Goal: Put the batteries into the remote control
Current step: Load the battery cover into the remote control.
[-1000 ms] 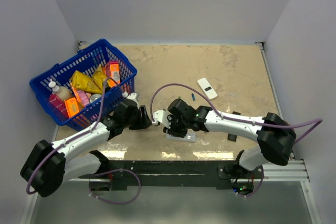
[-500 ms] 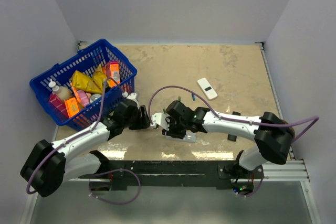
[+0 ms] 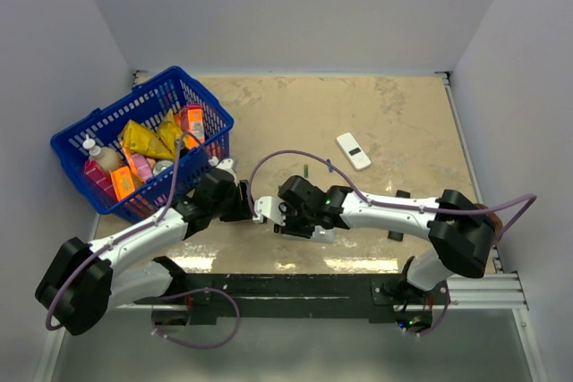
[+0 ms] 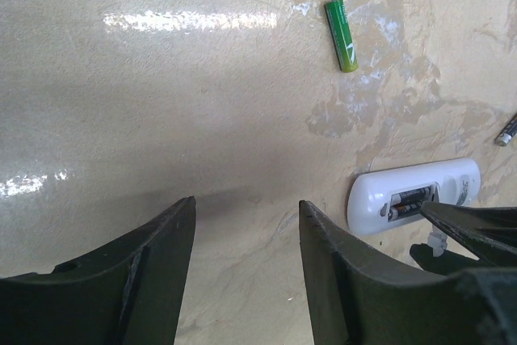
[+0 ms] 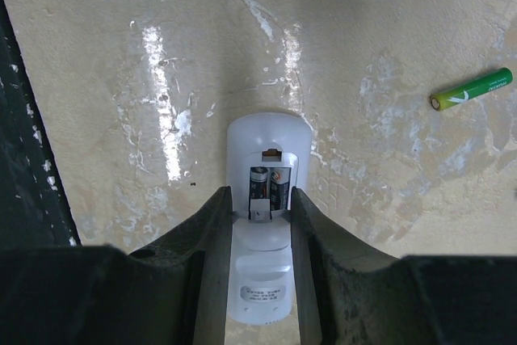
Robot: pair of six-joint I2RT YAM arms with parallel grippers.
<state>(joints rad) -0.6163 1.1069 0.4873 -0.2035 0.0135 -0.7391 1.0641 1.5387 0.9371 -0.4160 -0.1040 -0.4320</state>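
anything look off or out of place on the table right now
A green battery lies loose on the table, apart from the remote control, which lies with its back uncovered and cells showing inside. Nothing looks spilled or damaged.

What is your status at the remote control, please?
Left gripper open, empty. Right gripper clamped on battery cover, over remote control; batteries seated inside. Green battery lies loose nearby, not obstructing.
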